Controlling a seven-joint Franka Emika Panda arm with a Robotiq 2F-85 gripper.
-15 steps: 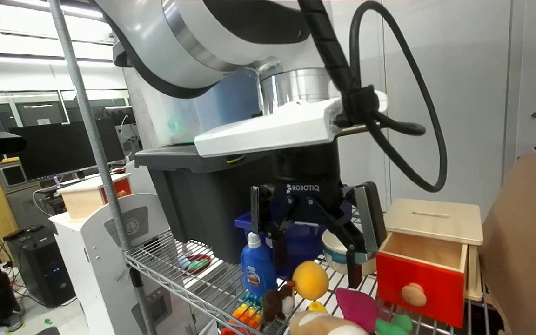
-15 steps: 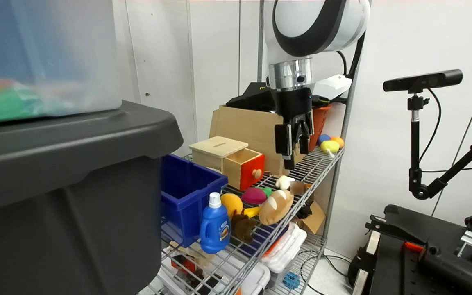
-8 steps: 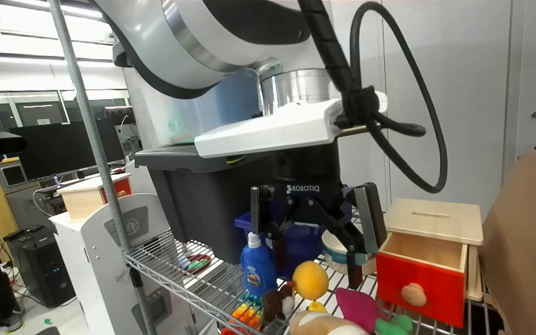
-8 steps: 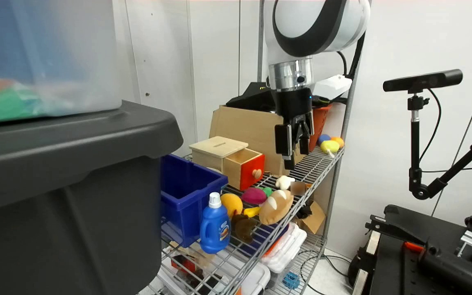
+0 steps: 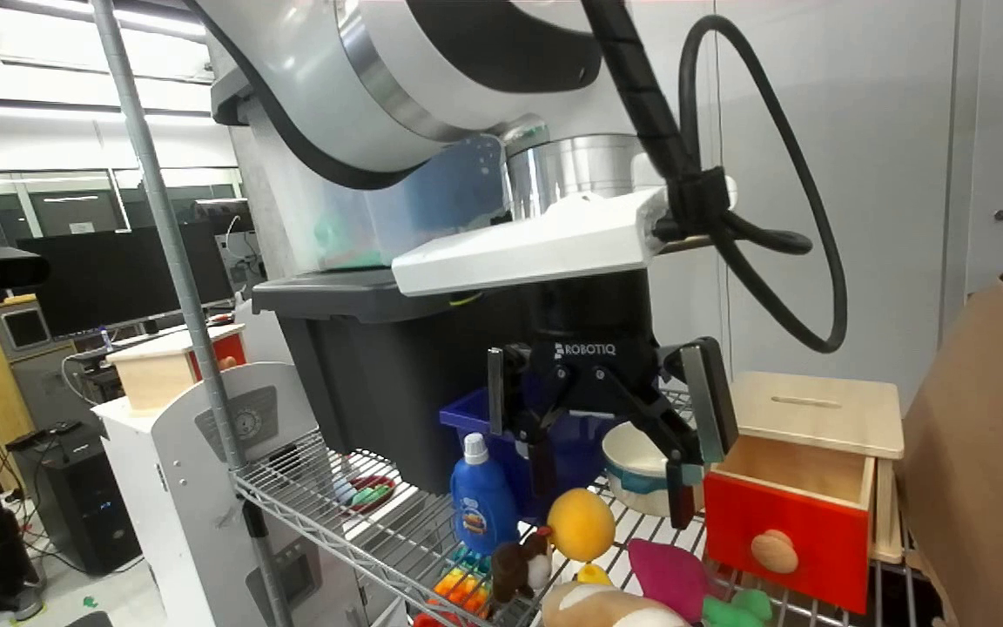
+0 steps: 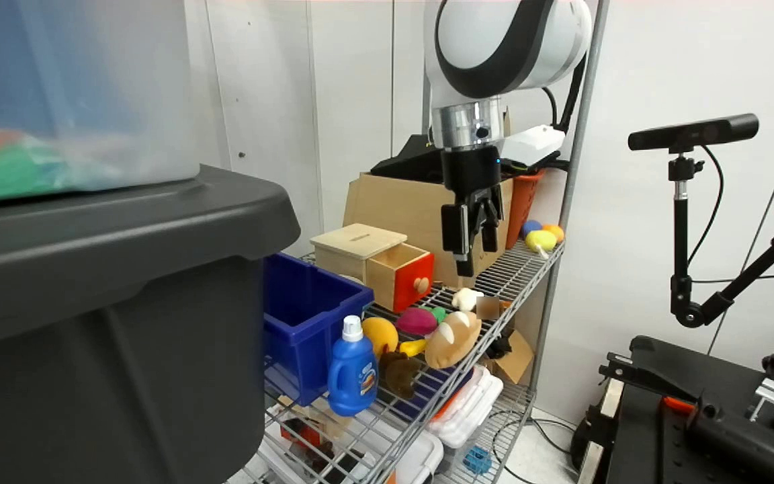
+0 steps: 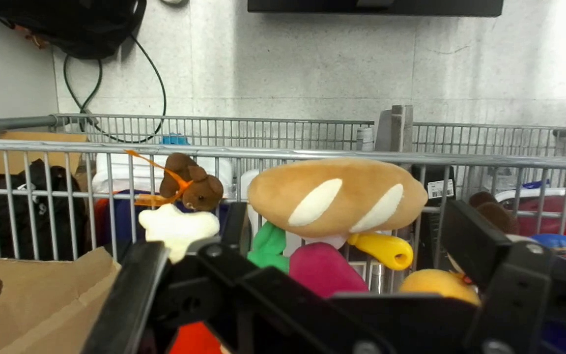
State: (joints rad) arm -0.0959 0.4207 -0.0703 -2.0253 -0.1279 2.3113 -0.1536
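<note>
In an exterior view, looks from close beside the jaws, on the side away from a dark bin (image 5: 371, 392), facing it over the worktop (image 5: 327, 535). In an exterior view, looks from farther off, past the same bin, nearer than the jaws, down along the worktop to a cardboard box (image 6: 400, 205) behind them. In both exterior views, takes in the spread jaws and, below them, a blue bottle (image 6: 353, 370) and a drawer box (image 5: 815, 531). In the wrist view, looks from just above the jaws, steeply down past them onto a plush loaf (image 7: 337, 196), floor (image 7: 302, 73) beyond; shares that loaf with both exterior views.
</note>
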